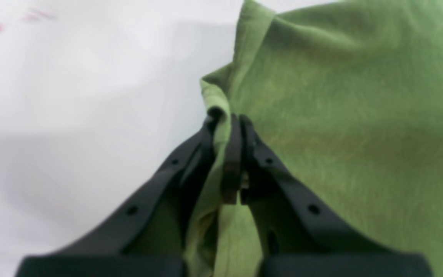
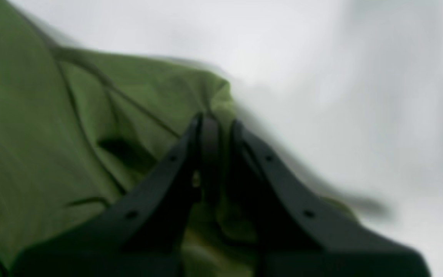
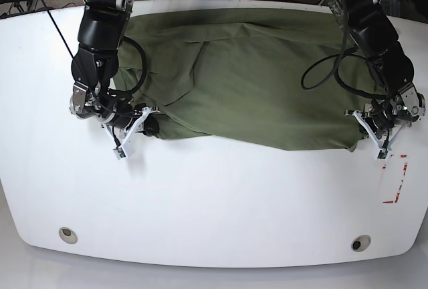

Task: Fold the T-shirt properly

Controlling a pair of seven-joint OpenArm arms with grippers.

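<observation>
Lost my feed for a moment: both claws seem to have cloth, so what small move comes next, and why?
Probably lift both together: the left claw and right claw each pinch a near corner of the olive-green cotton T-shirt, whose near edge sags unevenly on the white table.

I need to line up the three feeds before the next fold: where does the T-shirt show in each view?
Left wrist: the T-shirt fills the right side, an edge pinched in the left gripper.
Right wrist: it fills the left side, an edge in the right gripper.
Base: spread across the table's far half.
Shared landmark: the white table.
</observation>
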